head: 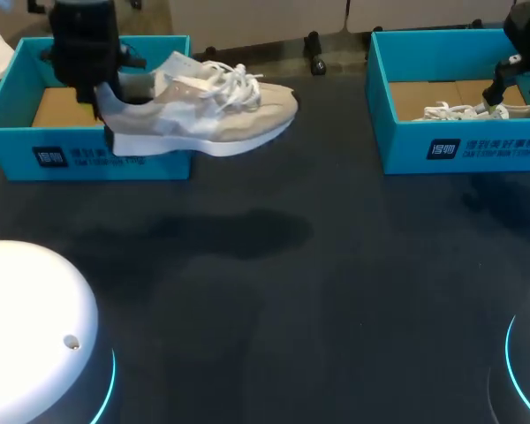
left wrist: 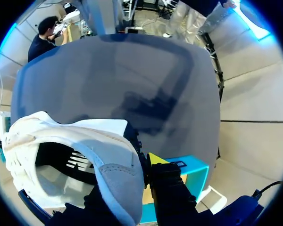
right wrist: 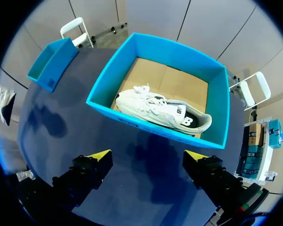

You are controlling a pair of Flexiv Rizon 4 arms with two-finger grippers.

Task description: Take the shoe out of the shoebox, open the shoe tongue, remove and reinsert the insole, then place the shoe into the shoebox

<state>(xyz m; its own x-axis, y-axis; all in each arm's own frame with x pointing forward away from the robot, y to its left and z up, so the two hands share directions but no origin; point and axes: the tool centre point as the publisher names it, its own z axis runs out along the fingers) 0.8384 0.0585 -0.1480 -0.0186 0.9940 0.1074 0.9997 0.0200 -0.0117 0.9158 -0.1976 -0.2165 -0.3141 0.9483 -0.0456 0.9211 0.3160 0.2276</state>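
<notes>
The left gripper [head: 106, 99] was clamped on the heel of the shoe [head: 203, 110]; in the left wrist view one yellow fingertip [left wrist: 155, 158] pressed against the outside of the heel collar, while the other finger was hidden by the shoe's opening, so its contact could not be seen directly; the shoe hung clear of the table [head: 265, 291], which spoke for a firm hold. The shoe, beige and white with white laces, lay level in the air with its toe toward the middle of the table; its heel was over the front right corner of the left shoebox [head: 88, 155], and the rest of it jutted out past the box wall; a dark shadow lay on the table under it. The left shoebox was blue with a bare cardboard floor.

The right gripper [right wrist: 147, 160] was spread wide with nothing between its fingers; it hung above the table, just short of the right shoebox [right wrist: 146, 125], touching neither. That box was also blue; a second shoe [right wrist: 160, 110], white with a dark heel lining, stood upright on the box floor. The two boxes stood well apart at the far corners of the table.
</notes>
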